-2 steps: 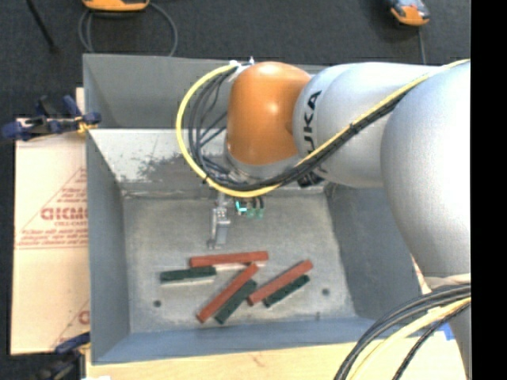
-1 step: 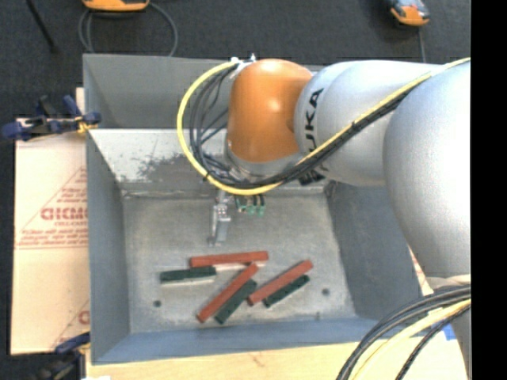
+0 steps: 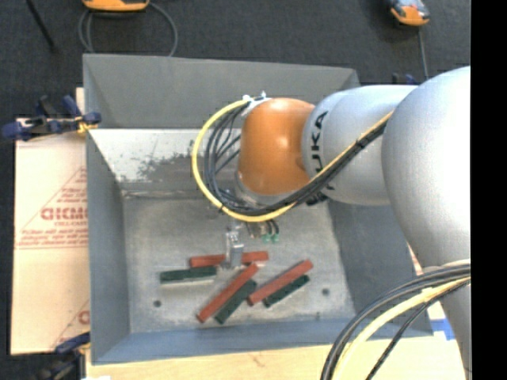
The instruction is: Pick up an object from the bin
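Directly beneath the gripper (image 3: 234,250) we see a short red bar (image 3: 207,260) lying flat on the floor of the bin (image 3: 107,236), a little toward 6 o'clock from the bin's middle. It runs from 9 to 3 o'clock, and the gripper's tip covers its middle, so one red end shows on either side. We judge that the tool hangs straight down there because a flat, narrow bar is easiest to take across its width. Whether the jaws are apart or together we cannot tell, nor whether they touch the bar.

At 8 o'clock from the gripper lies a dark green bar (image 3: 188,275), just beside the red one. At 6 o'clock a long red and green bar (image 3: 230,293) slants upward toward the tip, and at 4 o'clock a second red and green pair (image 3: 279,283) lies parallel to it. Above, the arm's orange cover (image 3: 269,145) sits over the bin's back wall.
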`<state>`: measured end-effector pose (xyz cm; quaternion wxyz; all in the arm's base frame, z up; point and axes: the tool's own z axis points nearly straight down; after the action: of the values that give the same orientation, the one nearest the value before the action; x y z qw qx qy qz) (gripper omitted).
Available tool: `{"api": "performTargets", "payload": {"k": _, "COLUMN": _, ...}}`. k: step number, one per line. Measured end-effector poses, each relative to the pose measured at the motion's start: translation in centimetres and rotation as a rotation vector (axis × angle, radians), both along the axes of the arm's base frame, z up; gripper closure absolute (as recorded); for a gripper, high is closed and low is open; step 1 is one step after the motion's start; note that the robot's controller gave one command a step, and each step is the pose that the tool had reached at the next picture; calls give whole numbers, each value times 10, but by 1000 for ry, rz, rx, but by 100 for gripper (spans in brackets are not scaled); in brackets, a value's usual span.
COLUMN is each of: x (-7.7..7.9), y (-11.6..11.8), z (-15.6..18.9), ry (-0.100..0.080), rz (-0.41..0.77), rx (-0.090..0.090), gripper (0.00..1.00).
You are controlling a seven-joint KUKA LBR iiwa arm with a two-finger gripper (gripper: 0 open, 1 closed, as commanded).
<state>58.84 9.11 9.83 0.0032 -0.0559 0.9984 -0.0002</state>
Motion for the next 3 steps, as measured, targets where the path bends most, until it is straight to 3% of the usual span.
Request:
{"api": "performTargets", "payload": {"k": 1, "x": -8, "y": -12, "z": -12, "ry": 6, "rz": 44, "rx": -1, "gripper": 0}}
{"api": "performTargets", "payload": {"k": 2, "x": -5, "y": -20, "z": 2, "ry": 2, "rz": -63, "rx": 2, "gripper": 0}}
{"api": "performTargets", "payload": {"k": 3, "x": -11, "y": -17, "z": -22, "ry": 2, "rz": 100, "rx": -1, "gripper": 0}}
